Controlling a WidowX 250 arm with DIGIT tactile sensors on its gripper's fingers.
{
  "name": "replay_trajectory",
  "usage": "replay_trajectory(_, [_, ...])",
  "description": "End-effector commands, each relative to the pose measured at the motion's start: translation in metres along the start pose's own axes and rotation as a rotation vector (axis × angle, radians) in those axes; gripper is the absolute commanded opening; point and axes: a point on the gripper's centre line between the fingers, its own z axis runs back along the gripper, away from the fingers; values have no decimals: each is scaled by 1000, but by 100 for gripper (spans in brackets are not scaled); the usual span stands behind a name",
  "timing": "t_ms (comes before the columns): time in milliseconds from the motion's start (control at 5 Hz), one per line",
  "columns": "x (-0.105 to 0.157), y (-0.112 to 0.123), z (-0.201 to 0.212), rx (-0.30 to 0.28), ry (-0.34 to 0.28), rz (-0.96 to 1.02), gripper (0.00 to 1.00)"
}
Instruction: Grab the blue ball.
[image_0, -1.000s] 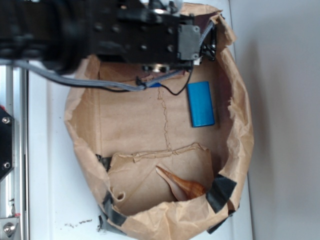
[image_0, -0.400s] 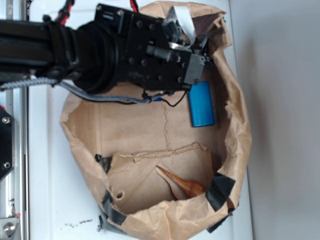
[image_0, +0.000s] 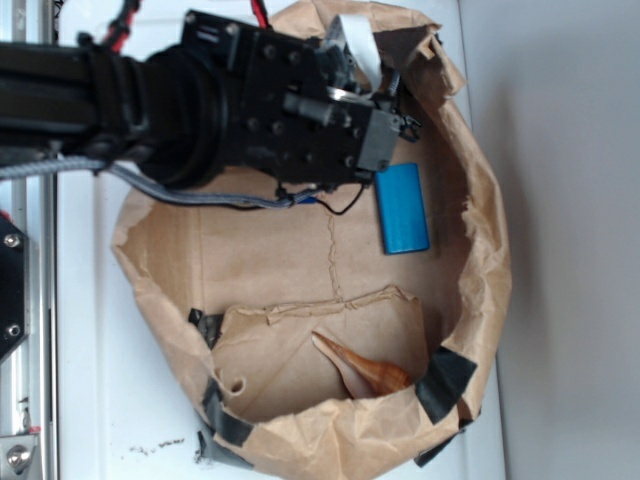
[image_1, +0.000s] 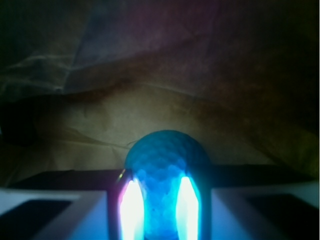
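Note:
In the wrist view the blue ball (image_1: 162, 162), teal and dimpled, sits tight between my two fingers (image_1: 131, 210), which press on it from both sides. My gripper (image_1: 160, 200) is shut on it, in front of the brown paper wall. In the exterior view the gripper (image_0: 400, 120) is at the upper right inside the paper bag (image_0: 480, 270), close to its rim. The ball itself is hidden there behind the black arm (image_0: 250, 110).
A flat blue rectangular block (image_0: 403, 208) lies on the bag floor just below the gripper. An orange-brown shell-like object (image_0: 365, 375) lies at the bag's lower edge. Black tape patches (image_0: 440, 380) hold the bag's rim. A metal rail (image_0: 20, 300) runs along the left.
The arm has swung and tilted, its wrist now turned toward the bag's upper right rim. The bag's left edge has shifted slightly. The blue block has not moved.

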Motion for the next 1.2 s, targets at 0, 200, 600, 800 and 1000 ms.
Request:
replay_trajectory(0, [10, 6, 48, -197, 49, -111, 0])
replay_trajectory(200, [11, 14, 85, -353, 162, -306, 0])
replay_trajectory(600, [13, 31, 120, -555, 268, -753, 0])
replay_trajectory(800, [15, 31, 121, -580, 336, -901, 0])
replay_trajectory(1000, [13, 29, 118, -516, 253, -894, 0])
